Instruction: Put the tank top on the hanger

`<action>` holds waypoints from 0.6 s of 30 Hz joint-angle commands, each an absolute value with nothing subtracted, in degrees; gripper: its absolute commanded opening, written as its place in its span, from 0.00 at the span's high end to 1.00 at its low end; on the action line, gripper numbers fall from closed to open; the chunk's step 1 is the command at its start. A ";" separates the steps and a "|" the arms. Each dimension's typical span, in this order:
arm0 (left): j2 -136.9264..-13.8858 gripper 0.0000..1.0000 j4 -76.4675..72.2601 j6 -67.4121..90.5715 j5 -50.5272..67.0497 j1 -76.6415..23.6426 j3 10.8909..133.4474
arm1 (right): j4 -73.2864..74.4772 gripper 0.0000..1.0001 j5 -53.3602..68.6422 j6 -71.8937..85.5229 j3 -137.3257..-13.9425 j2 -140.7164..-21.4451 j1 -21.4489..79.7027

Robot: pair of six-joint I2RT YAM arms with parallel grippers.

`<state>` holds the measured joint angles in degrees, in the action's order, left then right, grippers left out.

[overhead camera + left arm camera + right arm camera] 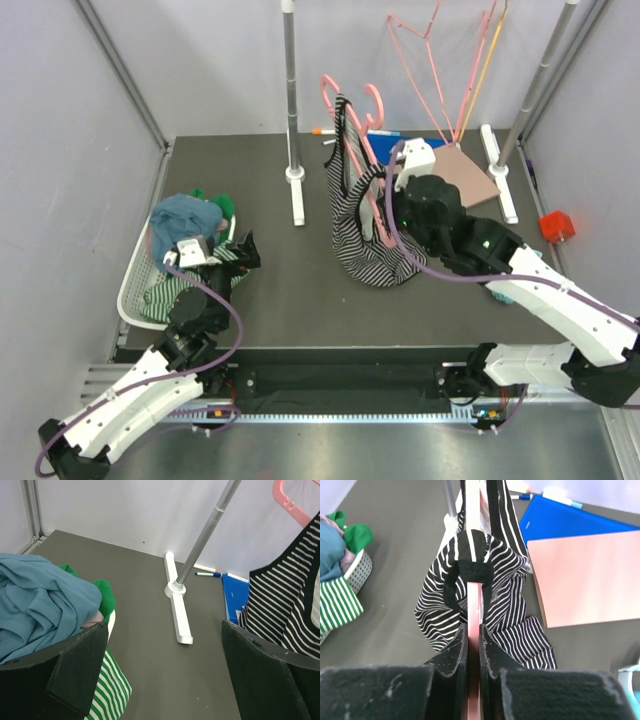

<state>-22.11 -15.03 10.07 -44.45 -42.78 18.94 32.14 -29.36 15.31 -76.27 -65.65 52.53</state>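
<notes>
The black-and-white striped tank top (358, 232) hangs bunched from the thick pink hanger (372, 112), held above the mat right of centre. In the right wrist view the tank top (470, 587) wraps the pink hanger arm (473, 597), a dark-edged strap looped round it. My right gripper (474, 630) is shut on that hanger arm; it shows in the top view (396, 205) too. My left gripper (238, 250) is open and empty at the left beside the basket. In the left wrist view the gripper (165, 680) hovers over bare mat, with the tank top (287, 615) at the right edge.
A white basket (133, 285) at the left holds a teal-blue cloth (183, 218) and a green-and-white striped garment (170, 295). A metal pole on a white foot (294, 180) stands at the back centre. A pink board (465, 175) and blue folder (565, 522) lie behind. Thin wire hangers (430, 70) hang at the back right. A red block (556, 226) sits at the right.
</notes>
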 commanded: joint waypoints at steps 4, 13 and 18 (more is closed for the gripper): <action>-21.10 0.01 -15.38 10.72 -45.62 -42.80 19.16 | 29.35 1.00 -24.62 12.13 -89.36 -71.10 46.77; -19.95 0.01 -15.21 10.81 -46.32 -42.80 18.98 | 33.13 1.00 -14.42 7.12 -104.12 -81.38 40.43; -19.60 0.01 -15.12 10.81 -46.49 -42.80 18.98 | 36.82 1.00 -6.69 6.15 -114.41 -87.53 36.04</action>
